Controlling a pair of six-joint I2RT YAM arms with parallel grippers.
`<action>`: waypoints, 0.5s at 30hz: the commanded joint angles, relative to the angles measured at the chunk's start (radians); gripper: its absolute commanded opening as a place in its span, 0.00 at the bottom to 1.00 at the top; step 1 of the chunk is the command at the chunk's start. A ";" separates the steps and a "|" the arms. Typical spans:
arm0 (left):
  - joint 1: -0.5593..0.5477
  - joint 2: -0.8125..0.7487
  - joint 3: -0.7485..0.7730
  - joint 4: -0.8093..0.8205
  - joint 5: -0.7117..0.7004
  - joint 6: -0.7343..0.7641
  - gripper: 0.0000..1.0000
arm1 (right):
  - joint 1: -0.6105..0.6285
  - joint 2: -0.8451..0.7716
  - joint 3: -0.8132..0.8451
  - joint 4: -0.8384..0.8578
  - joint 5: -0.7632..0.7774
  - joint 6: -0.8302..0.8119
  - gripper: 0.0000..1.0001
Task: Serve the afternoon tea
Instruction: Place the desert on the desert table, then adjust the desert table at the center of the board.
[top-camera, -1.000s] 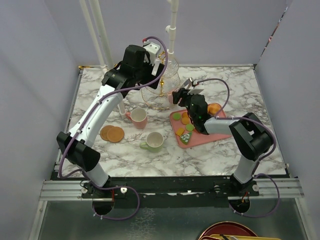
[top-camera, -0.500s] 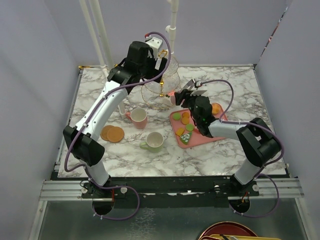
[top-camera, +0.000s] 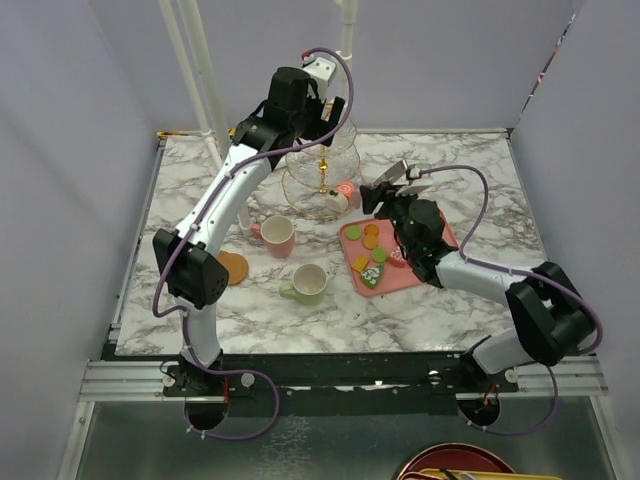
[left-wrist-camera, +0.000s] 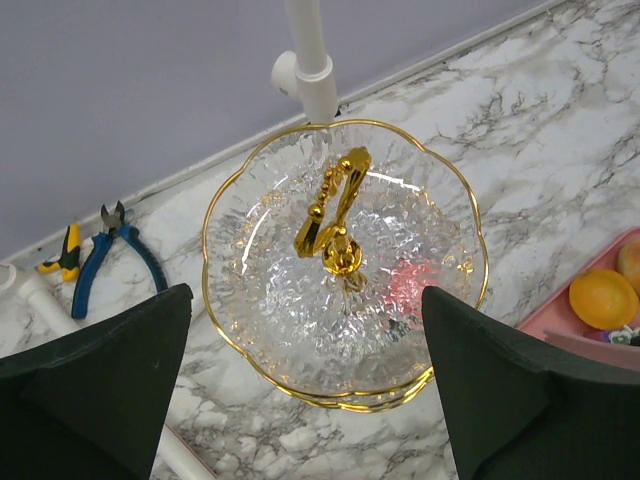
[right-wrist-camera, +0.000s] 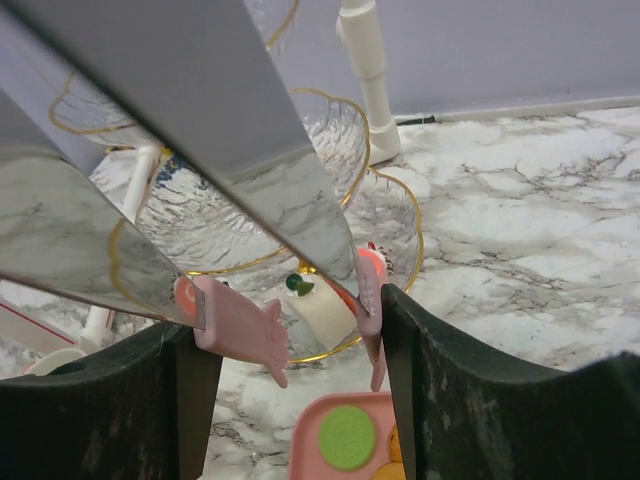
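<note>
Pliers (left-wrist-camera: 111, 230), white pole (left-wrist-camera: 308, 50) beside stand (left-wrist-camera: 280, 300); right claw's (right-wrist-camera: 290, 350) tongs (right-wrist-camera: 200, 120) at stand.

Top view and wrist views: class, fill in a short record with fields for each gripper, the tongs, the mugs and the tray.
left gripper: open, above the glass stand, holding nothing
right gripper: shut on tongs
tongs' tips: nothing between them, a small cake on the stand's lowest tier
mugs: pink mug, green mug, neither on the coaster
pink tray: macarons on it
</note>
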 joint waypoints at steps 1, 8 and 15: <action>0.018 0.066 0.104 0.024 0.055 0.032 0.97 | 0.007 -0.098 -0.026 -0.044 0.012 -0.023 0.61; 0.044 0.119 0.173 0.055 0.175 0.007 0.91 | 0.006 -0.214 -0.056 -0.099 0.011 -0.028 0.61; 0.044 0.140 0.178 0.062 0.205 -0.055 0.69 | 0.006 -0.281 -0.082 -0.137 0.056 -0.041 0.61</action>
